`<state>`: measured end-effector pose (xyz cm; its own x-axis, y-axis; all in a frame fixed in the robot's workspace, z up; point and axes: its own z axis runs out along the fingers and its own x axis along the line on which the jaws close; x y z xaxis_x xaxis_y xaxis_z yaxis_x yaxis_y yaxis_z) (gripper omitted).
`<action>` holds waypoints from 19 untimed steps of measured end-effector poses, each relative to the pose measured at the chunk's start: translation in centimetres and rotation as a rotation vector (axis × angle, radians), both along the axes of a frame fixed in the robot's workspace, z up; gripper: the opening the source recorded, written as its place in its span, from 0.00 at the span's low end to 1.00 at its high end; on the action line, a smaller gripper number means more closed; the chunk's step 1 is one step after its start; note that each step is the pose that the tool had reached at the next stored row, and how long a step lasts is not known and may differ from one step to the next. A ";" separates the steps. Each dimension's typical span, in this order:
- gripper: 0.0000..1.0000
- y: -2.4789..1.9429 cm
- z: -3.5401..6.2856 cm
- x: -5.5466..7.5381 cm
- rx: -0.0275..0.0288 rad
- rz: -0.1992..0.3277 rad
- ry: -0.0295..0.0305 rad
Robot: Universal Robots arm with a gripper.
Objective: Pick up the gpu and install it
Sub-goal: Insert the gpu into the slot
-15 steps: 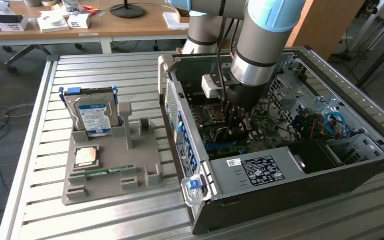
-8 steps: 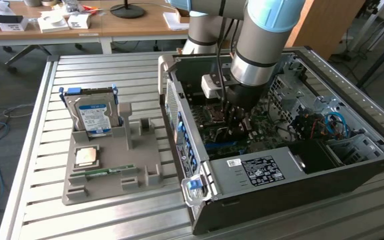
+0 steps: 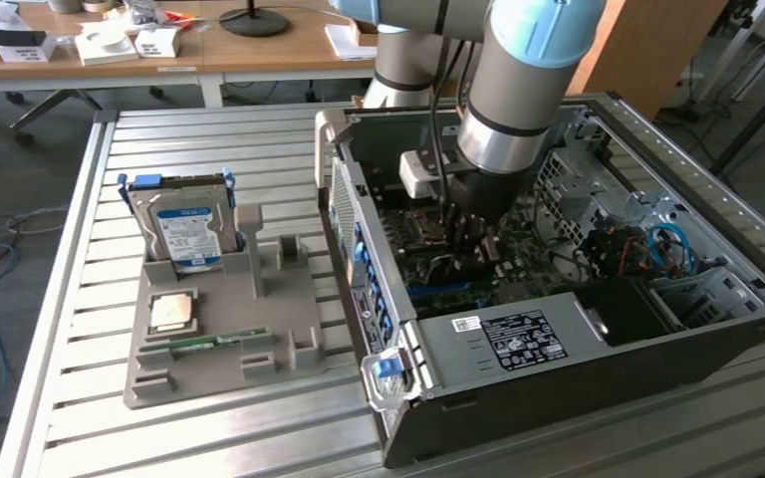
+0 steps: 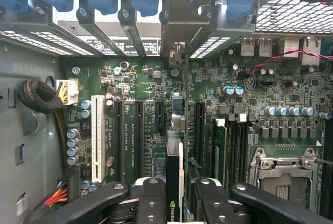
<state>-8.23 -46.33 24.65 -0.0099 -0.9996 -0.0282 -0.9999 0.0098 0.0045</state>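
Note:
The gpu (image 4: 173, 168) is seen edge-on, a thin dark card with a pale edge and a green logo. My gripper (image 4: 174, 190) is shut on it, a black finger (image 4: 151, 193) on either side. The card hangs upright just above the green motherboard (image 4: 140, 78), in line with the black expansion slots (image 4: 138, 135), and its metal bracket end (image 4: 177, 31) reaches the case's rear slot openings. In the exterior view my gripper (image 3: 473, 254) is lowered deep inside the open PC case (image 3: 569, 388), where the arm hides the card.
Beside the case, on the exterior view's left, a grey holder (image 3: 223, 349) carries the blue-labelled hard drive (image 3: 186, 227), a CPU chip (image 3: 172, 312) and a small green memory stick (image 3: 210, 344). Inside the case are a white slot (image 4: 97, 135), the CPU socket (image 4: 283, 169), cables (image 4: 39, 96) and the power supply (image 3: 516, 339).

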 end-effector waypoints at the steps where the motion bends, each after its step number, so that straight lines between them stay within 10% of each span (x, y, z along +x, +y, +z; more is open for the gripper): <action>1: 0.26 0.00 -0.05 0.0 0.0002 0.000 -0.0001; 19: 0.26 0.00 -0.20 -0.1 0.0000 0.000 0.0000</action>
